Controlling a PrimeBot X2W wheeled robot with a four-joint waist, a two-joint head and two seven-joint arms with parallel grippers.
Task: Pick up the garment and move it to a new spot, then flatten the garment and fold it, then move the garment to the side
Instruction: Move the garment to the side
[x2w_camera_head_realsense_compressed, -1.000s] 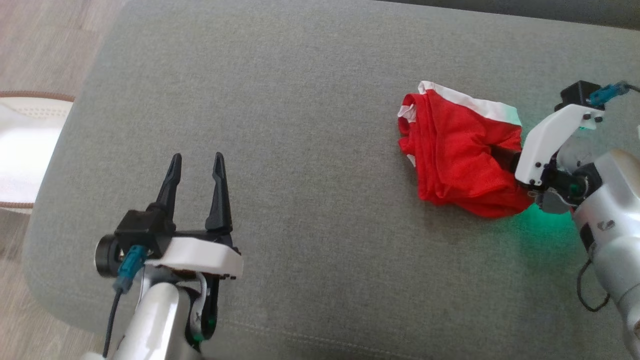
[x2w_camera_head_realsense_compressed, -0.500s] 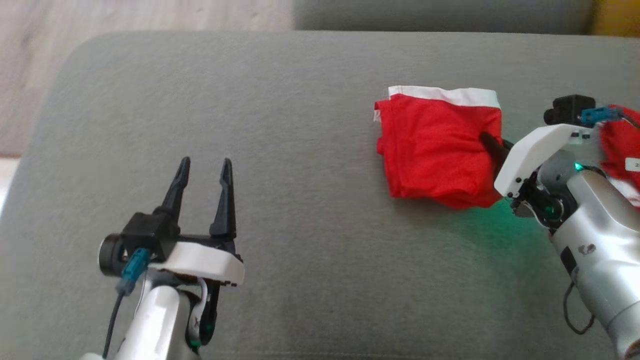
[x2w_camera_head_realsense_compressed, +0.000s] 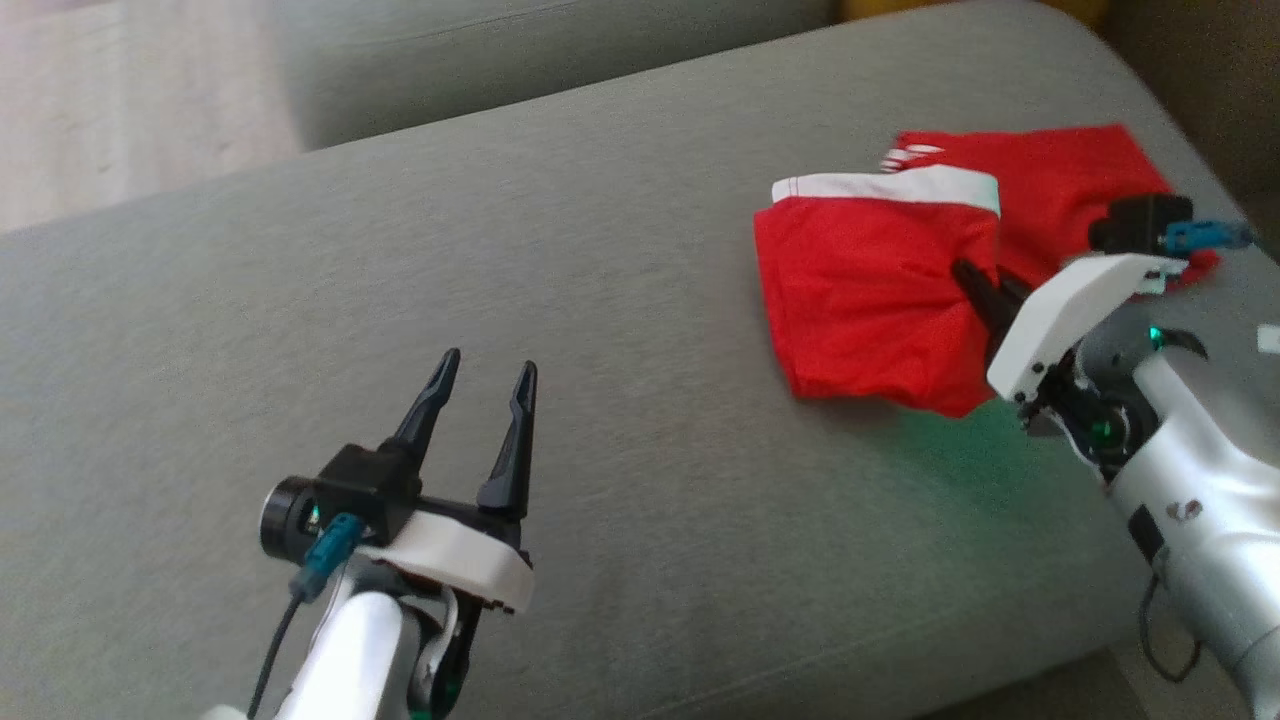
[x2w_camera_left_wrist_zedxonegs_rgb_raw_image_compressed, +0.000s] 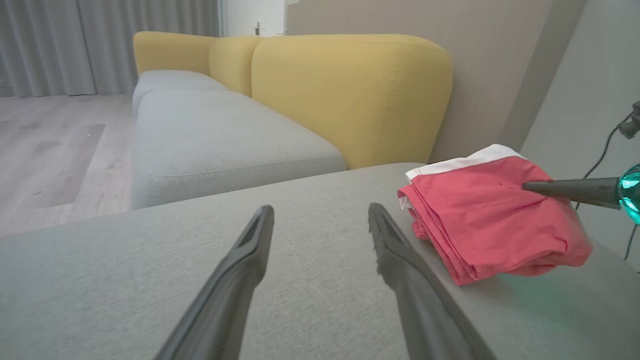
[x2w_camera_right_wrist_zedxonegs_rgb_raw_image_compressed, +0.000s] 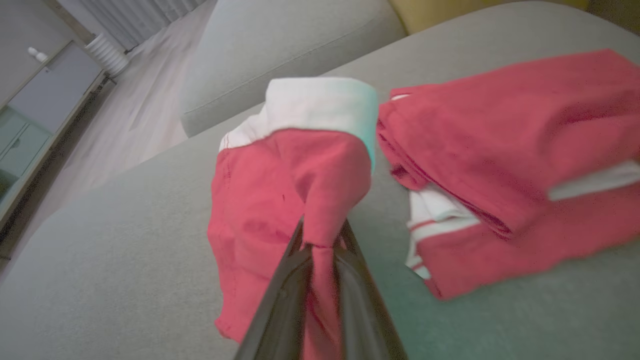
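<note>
Pinching the folded red cloth garment with a white waistband (x2w_camera_head_realsense_compressed: 860, 300) at the far right of the grey sofa cushion (x2w_camera_head_realsense_compressed: 600, 300), the right gripper (x2w_camera_head_realsense_compressed: 968, 275) has jaws clamped on it while the left gripper (x2w_camera_head_realsense_compressed: 489, 362) hovers with jaws apart; likely the final move-aside step, needing release next.

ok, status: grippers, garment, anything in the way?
Right gripper jaws shut on the folded red garment, just above the grey cushion. Left gripper open, holding nothing. Second red garment lies close beside it.
</note>
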